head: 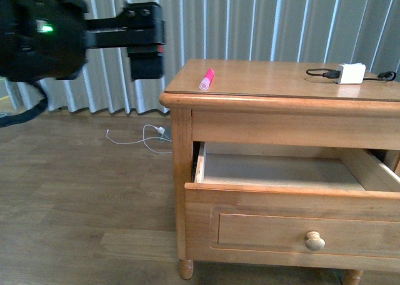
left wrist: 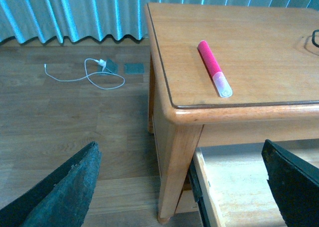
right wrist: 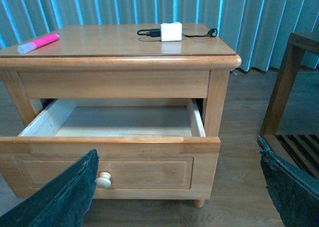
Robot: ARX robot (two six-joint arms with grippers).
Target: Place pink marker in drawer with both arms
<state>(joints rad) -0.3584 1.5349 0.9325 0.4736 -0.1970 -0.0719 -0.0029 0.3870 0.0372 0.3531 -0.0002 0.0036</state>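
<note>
The pink marker [head: 207,79] lies on the nightstand top near its front left corner, paler end toward the edge; it also shows as the marker [left wrist: 214,67] in the left wrist view and the marker [right wrist: 38,43] in the right wrist view. Below the top, the drawer [head: 262,232] is pulled out, its bare-wood inside empty, with a round knob [head: 314,240]. My left arm [head: 125,32] hovers to the left of the nightstand, above the floor. The left gripper [left wrist: 179,143] is open, short of the marker. The right gripper [right wrist: 177,145] is open in front of the drawer front [right wrist: 149,170].
A white charger block [head: 351,73] with a black cable sits at the top's back right. A white cable [head: 147,138] lies on the wooden floor by the curtain. Another piece of wooden furniture [right wrist: 294,87] stands to the nightstand's right.
</note>
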